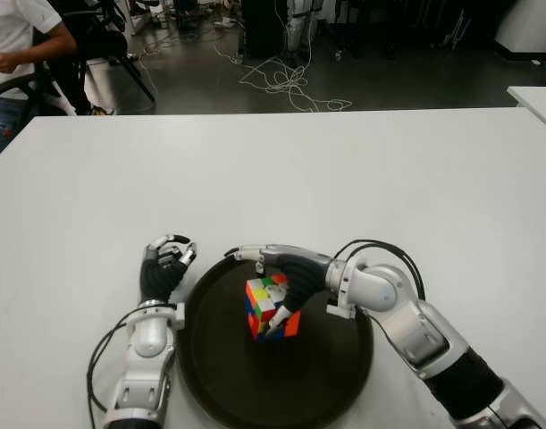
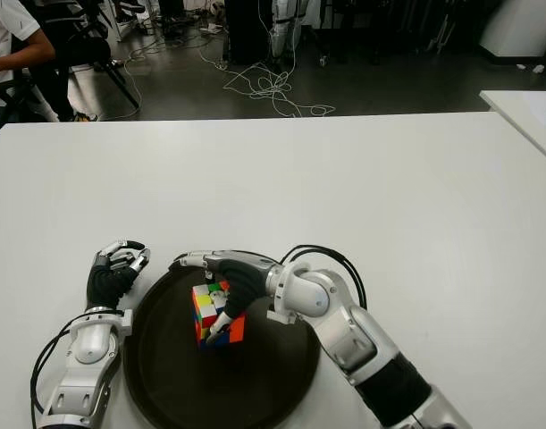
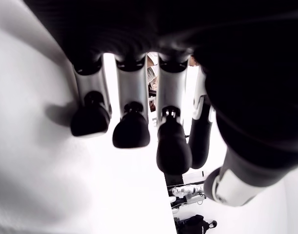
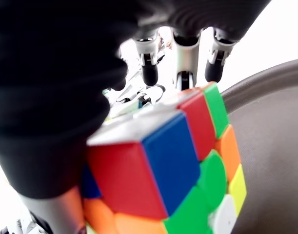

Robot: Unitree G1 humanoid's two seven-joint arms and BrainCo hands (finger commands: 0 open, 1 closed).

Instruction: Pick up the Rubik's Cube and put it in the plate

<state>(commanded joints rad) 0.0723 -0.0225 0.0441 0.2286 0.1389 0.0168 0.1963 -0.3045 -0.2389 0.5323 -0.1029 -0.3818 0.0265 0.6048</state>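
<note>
White table [image 1: 344,179] is seen spanning the scene, with a dark round plate [image 1: 326,375] set at its near edge. Over the plate, the right hand [image 1: 286,279] is held with fingers wrapped around the Rubik's Cube [image 1: 265,306], which is tilted inside the plate. The left hand [image 1: 163,268] is shown just left of the plate, fingers curled, nothing gripped.

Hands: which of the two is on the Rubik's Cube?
The right hand, over the dark plate, grips the Rubik's Cube. The left hand shows left of the plate, holding nothing.
</note>
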